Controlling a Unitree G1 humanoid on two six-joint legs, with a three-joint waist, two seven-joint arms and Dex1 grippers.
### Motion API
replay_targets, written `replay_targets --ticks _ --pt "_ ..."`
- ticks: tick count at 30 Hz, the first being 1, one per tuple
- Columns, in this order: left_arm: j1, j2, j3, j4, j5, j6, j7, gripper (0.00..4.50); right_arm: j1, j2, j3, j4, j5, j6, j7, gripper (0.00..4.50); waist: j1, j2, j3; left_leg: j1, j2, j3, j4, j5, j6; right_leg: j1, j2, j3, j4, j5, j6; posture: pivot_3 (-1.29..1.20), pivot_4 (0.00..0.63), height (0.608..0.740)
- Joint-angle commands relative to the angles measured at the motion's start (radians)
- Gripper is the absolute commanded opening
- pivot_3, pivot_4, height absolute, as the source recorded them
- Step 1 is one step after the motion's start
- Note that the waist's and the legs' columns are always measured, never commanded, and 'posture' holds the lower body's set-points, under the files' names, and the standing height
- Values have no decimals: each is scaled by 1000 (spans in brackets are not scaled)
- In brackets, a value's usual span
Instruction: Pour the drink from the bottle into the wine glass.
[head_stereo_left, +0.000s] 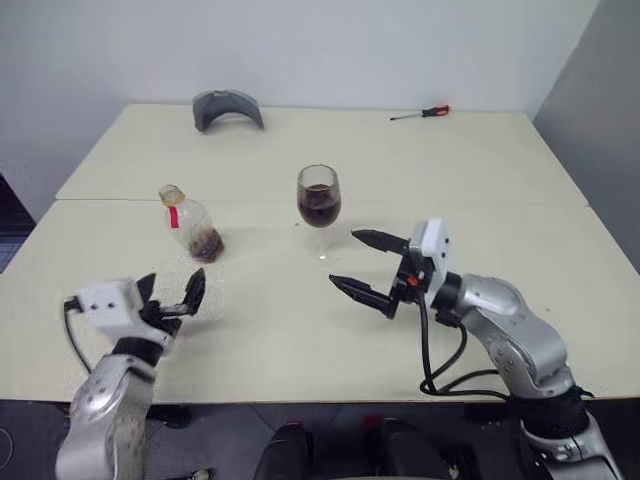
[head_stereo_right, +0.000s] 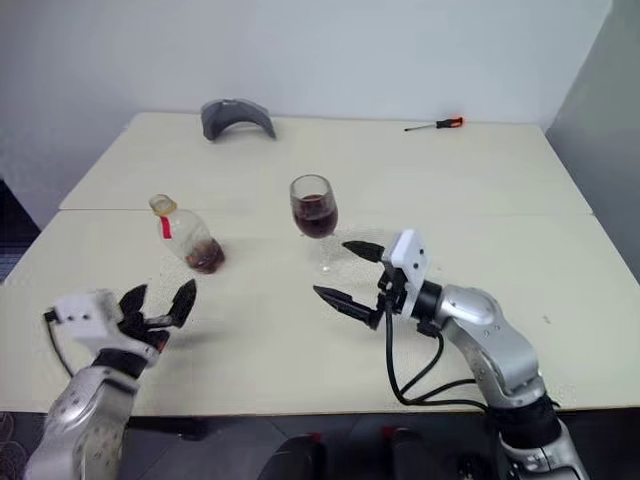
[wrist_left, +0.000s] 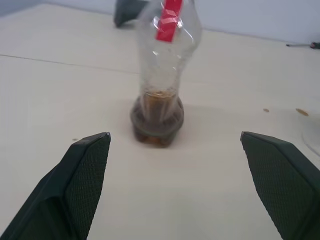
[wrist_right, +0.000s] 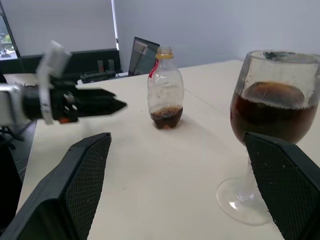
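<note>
Two hands released | left hand (head_stereo_left: 170, 293) near bottle (head_stereo_left: 192, 226), apart | right hand (head_stereo_left: 362, 263) just beside wine glass (head_stereo_left: 318, 207), not touching | both upright on surface (head_stereo_left: 300, 330)

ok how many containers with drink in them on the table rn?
2. The wine glass stands mid-table, its bowl roughly half full, just beyond the right gripper. The bottle stands left of it, beyond the left gripper, with dregs at its bottom.
</note>
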Motion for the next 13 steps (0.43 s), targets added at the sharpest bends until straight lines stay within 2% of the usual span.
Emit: replay_targets --ticks 1,3,8,10,13 --pt "100 -49 -4 -224 -41 102 121 4479 74 -10 -57 -109 10 49 -89 4500 6 0 -1 0 0 0 0 0 0 1 0 0 0 0 0 0 150 740" --pt "133 -61 -17 -273 -47 139 153 4479 114 -20 -57 -135 -22 61 -128 4500 9 0 -1 1 0 1 0 0 0 1 0 1 0 0 0 0 150 740" --pt "202 -80 -219 -367 121 185 260 4479 273 89 -104 -201 -180 176 -470 4500 13 1 -2 3 -1 1 -1 0 0 3 1 1 0 0 0 0 150 740" --pt "215 -80 -275 -375 180 201 295 4479 298 120 -107 -221 -208 202 -527 4500 9 1 -2 4 -1 2 -1 0 0 3 1 2 0 0 0 0 150 740" --pt "224 -94 -298 -378 197 183 293 4479 324 149 -105 -249 -225 228 -571 4500 1 2 -2 8 0 5 -4 0 0 3 3 7 0 -1 0 0 150 740"
